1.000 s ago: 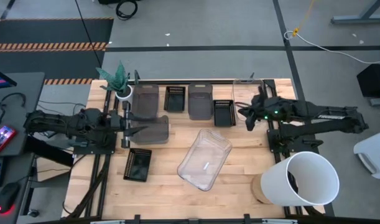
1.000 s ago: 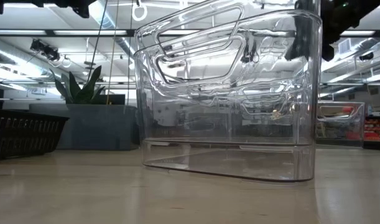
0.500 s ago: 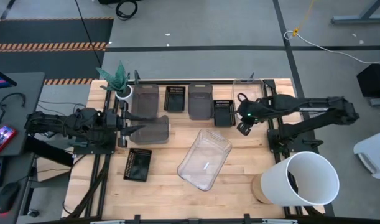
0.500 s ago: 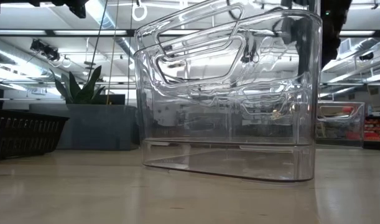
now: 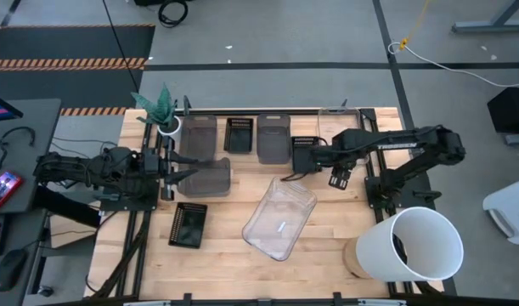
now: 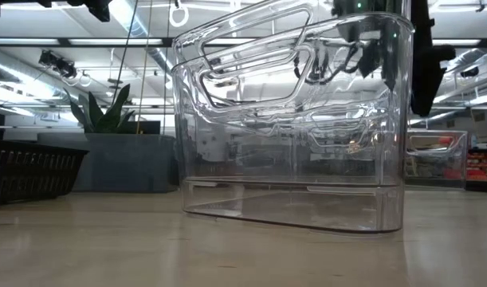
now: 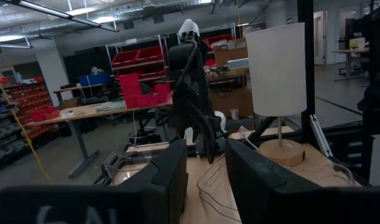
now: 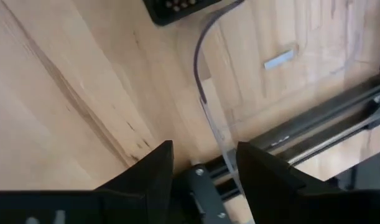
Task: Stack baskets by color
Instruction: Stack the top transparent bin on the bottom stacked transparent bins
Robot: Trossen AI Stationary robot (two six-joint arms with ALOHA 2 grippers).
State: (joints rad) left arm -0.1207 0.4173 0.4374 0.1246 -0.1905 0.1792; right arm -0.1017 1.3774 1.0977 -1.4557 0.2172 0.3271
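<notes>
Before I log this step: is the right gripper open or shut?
Open. In the right wrist view the right gripper shows a clear gap between its two fingers, with the clear basket's rim running into it.

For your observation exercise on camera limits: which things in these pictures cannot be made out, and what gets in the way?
- Low view: a grey basket and most black baskets hide behind the clear basket.
- High view: the white lampshade covers its wooden base.
- Left wrist view: the left pincer blocks the table near it.
- Right wrist view: the black basket is cut off by the edge.
</notes>
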